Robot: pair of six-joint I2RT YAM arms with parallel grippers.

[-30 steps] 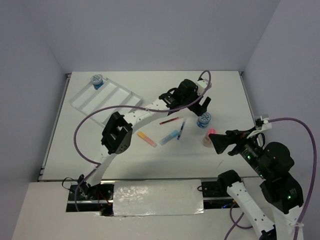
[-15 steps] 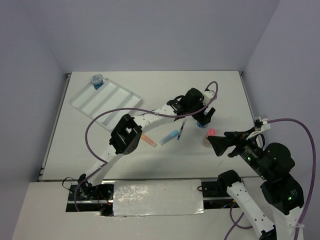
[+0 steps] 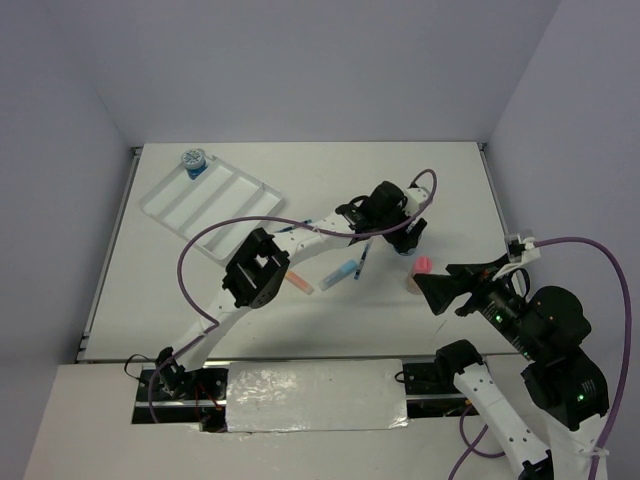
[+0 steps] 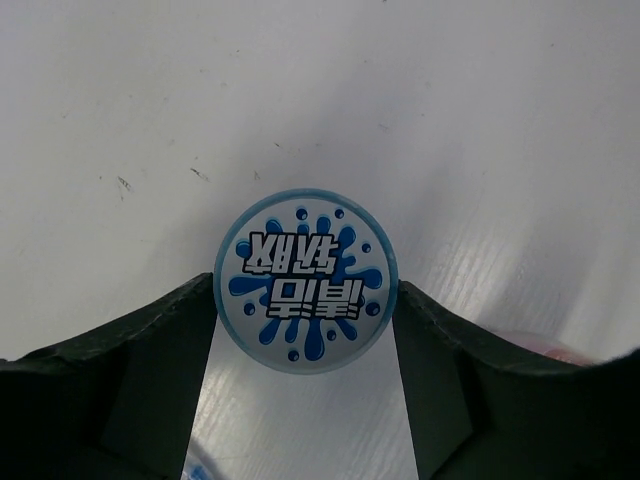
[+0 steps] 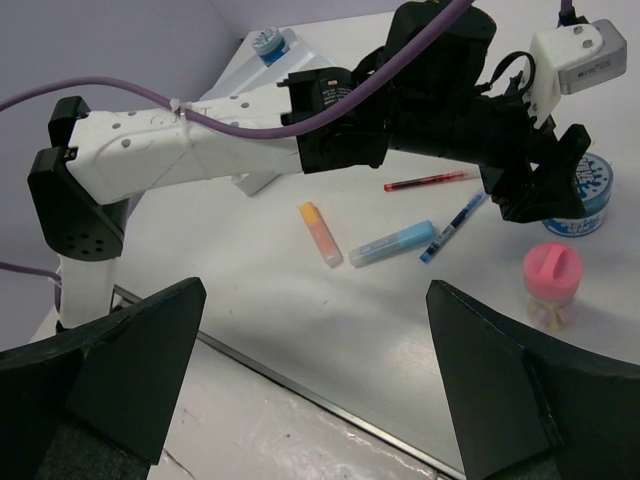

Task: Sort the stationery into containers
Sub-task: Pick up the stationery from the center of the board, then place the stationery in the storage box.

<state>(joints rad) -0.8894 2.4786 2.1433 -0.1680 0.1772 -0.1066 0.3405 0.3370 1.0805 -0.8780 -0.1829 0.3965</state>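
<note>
My left gripper (image 3: 408, 240) (image 4: 306, 300) is down at the table's right side, both fingers touching the sides of a round blue-white roll (image 4: 307, 282) (image 5: 588, 190). A pink-capped glue stick (image 3: 421, 266) (image 5: 552, 272) stands just in front of it. A light-blue marker (image 3: 343, 271), an orange-yellow marker (image 3: 299, 281), a blue pen (image 3: 363, 256) and a red pen (image 5: 430, 181) lie mid-table. The white four-compartment tray (image 3: 212, 200) sits far left with the second roll (image 3: 193, 161) at its far corner. My right gripper (image 3: 432, 285) (image 5: 315, 330) is open and empty, above the near right table.
The left arm (image 3: 300, 235) stretches low across the middle of the table, over the pens. Its purple cable (image 3: 190, 255) loops above the tray's near side. The table's near edge (image 5: 300, 380) runs under the right gripper.
My left gripper came forward and down from above the roll and its fingers closed in on the roll's sides. The right arm stayed still.
</note>
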